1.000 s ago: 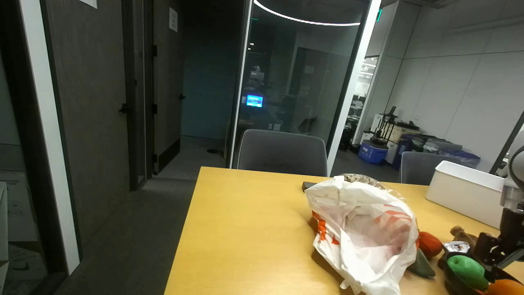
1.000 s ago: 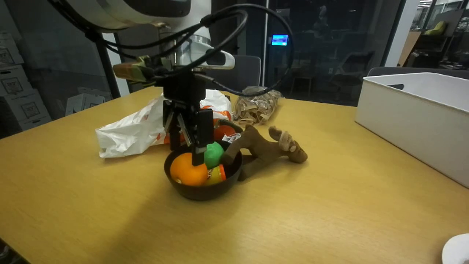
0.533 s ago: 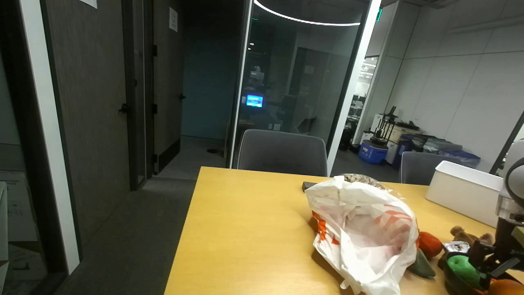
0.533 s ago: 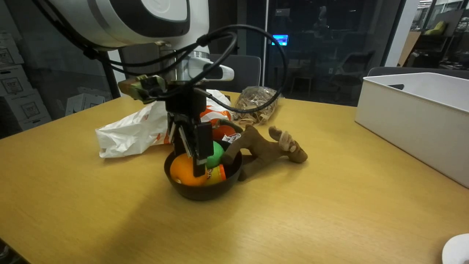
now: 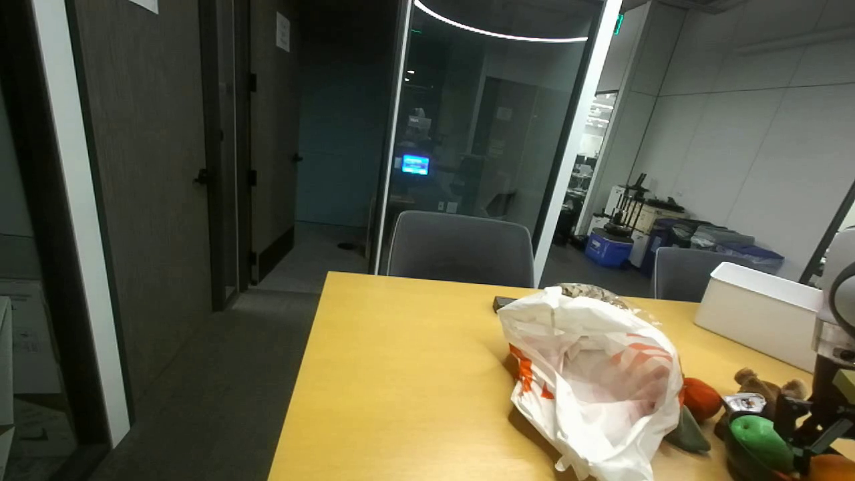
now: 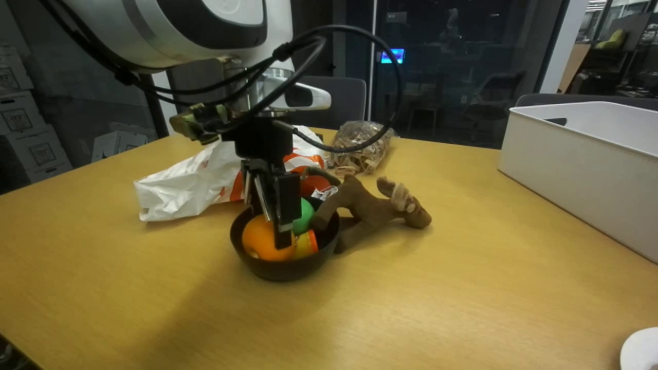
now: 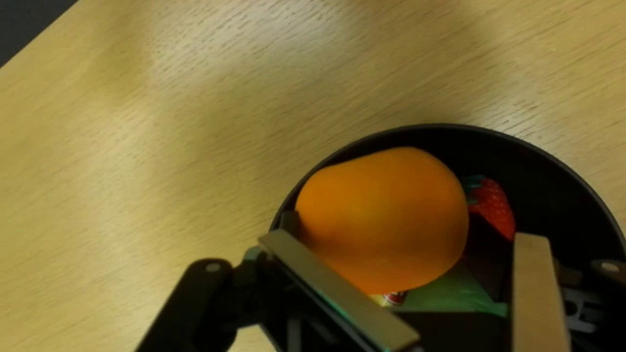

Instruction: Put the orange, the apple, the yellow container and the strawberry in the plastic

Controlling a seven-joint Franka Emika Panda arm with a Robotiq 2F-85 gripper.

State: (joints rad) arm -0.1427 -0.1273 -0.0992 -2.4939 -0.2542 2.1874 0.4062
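The orange (image 6: 262, 239) lies in a dark bowl (image 6: 288, 270) with the green apple (image 6: 303, 216) and the yellow container (image 6: 307, 244). The strawberry (image 7: 491, 208) shows beside the orange (image 7: 386, 215) in the wrist view; there the container is mostly hidden under the orange. My gripper (image 7: 406, 232) is open and down in the bowl. Its left finger (image 7: 337, 288) is close against the orange; the right finger (image 7: 535, 288) stands apart from it. Whether the left one touches I cannot tell. The white plastic bag (image 5: 601, 381) lies open-mouthed beside the bowl and also shows behind my gripper (image 6: 190, 182).
A brown plush moose (image 6: 372, 208) leans on the bowl's rim. A red round item (image 5: 701, 399) and a dark green item (image 5: 688, 431) lie between bag and bowl. A clear bag (image 6: 362, 146) lies behind. A white bin (image 6: 581, 169) stands on the table.
My gripper has come down into the bowl, with its fingers lower around the orange. The orange has shifted slightly within the bowl. The bag, moose and bin have not moved.
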